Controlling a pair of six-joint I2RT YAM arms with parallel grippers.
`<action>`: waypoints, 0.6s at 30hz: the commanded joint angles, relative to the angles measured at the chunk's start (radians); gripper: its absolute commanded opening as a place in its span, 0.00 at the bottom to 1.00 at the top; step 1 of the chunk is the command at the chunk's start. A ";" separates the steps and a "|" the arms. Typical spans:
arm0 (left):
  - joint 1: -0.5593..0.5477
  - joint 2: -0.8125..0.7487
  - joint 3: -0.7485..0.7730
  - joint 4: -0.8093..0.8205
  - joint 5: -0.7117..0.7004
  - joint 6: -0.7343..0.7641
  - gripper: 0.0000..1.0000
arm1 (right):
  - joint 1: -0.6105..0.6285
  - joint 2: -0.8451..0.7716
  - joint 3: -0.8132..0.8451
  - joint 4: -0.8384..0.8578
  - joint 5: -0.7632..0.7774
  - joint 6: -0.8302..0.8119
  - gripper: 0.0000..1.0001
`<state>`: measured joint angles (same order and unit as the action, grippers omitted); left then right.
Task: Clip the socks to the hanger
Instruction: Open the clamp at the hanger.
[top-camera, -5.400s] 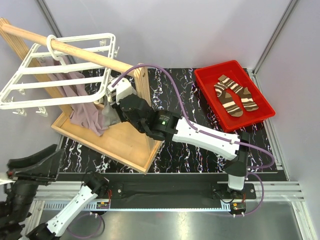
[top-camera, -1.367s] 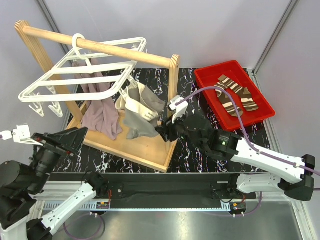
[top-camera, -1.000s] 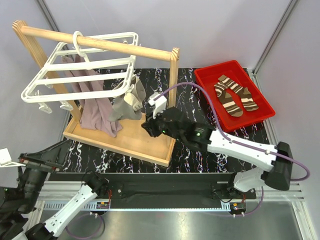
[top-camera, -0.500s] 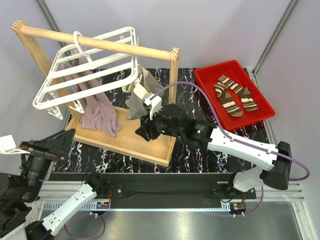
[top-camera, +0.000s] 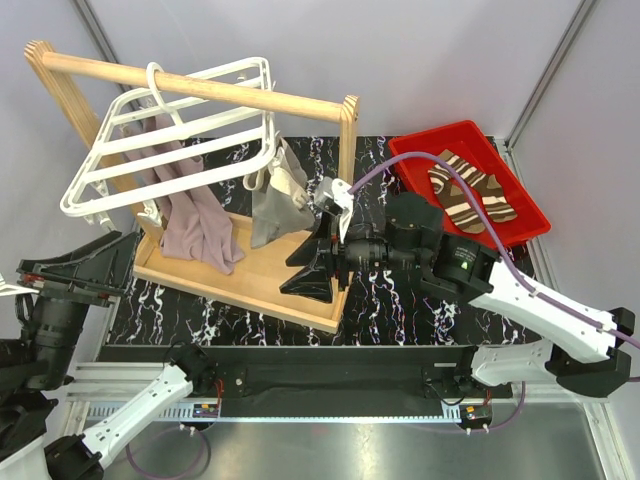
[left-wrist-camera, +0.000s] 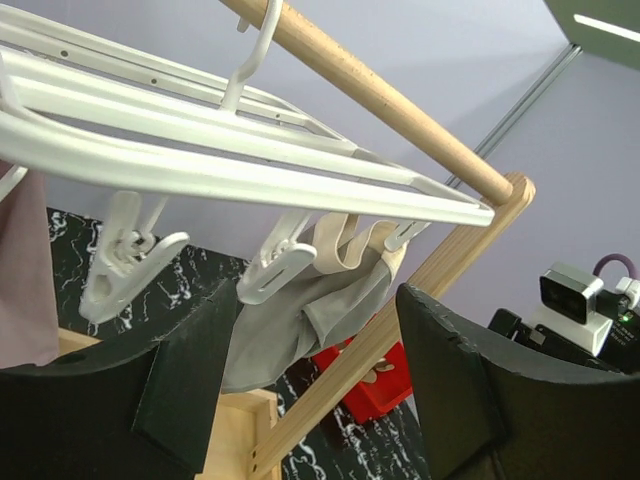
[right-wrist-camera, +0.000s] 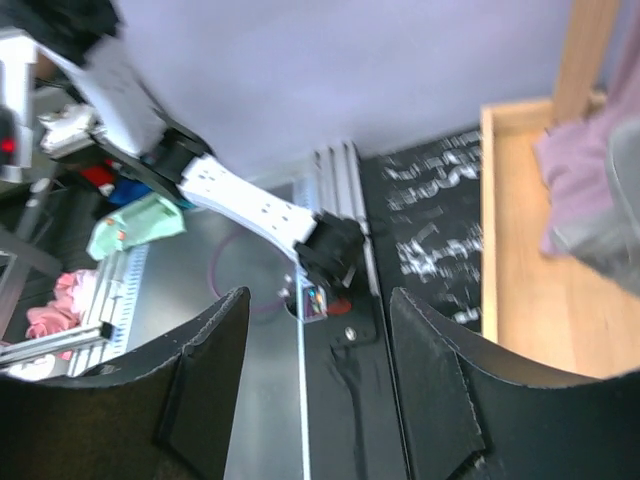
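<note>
Across the black worktop (top-camera: 390, 310), the socks (top-camera: 468, 190) are seen lying unclipped in the red bin (top-camera: 430, 134) at far right, the hanger (left-wrist-camera: 200, 165) is hung on the wooden rail (top-camera: 200, 85) at far left with cloth hanging from its clips, and the left gripper (left-wrist-camera: 315, 400) and right gripper (top-camera: 310, 268) are held with fingers spread, empty.

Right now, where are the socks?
In the top view, both socks lie side by side in the red bin at the table's far right corner, well away from the hanger on the left.
</note>
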<state>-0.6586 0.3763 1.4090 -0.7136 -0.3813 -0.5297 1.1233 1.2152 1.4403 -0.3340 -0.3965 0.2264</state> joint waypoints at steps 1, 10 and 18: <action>0.001 0.036 0.021 0.068 -0.002 -0.029 0.69 | 0.001 0.017 0.045 0.172 -0.113 0.022 0.64; -0.001 -0.007 -0.025 0.101 -0.004 -0.073 0.68 | 0.197 0.197 0.097 0.593 0.102 -0.272 0.56; 0.001 -0.062 0.008 0.040 -0.028 -0.030 0.68 | 0.257 0.427 0.170 0.892 0.321 -0.393 0.51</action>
<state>-0.6586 0.3405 1.3823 -0.6758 -0.3874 -0.5911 1.3888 1.5898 1.5417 0.3603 -0.2100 -0.0795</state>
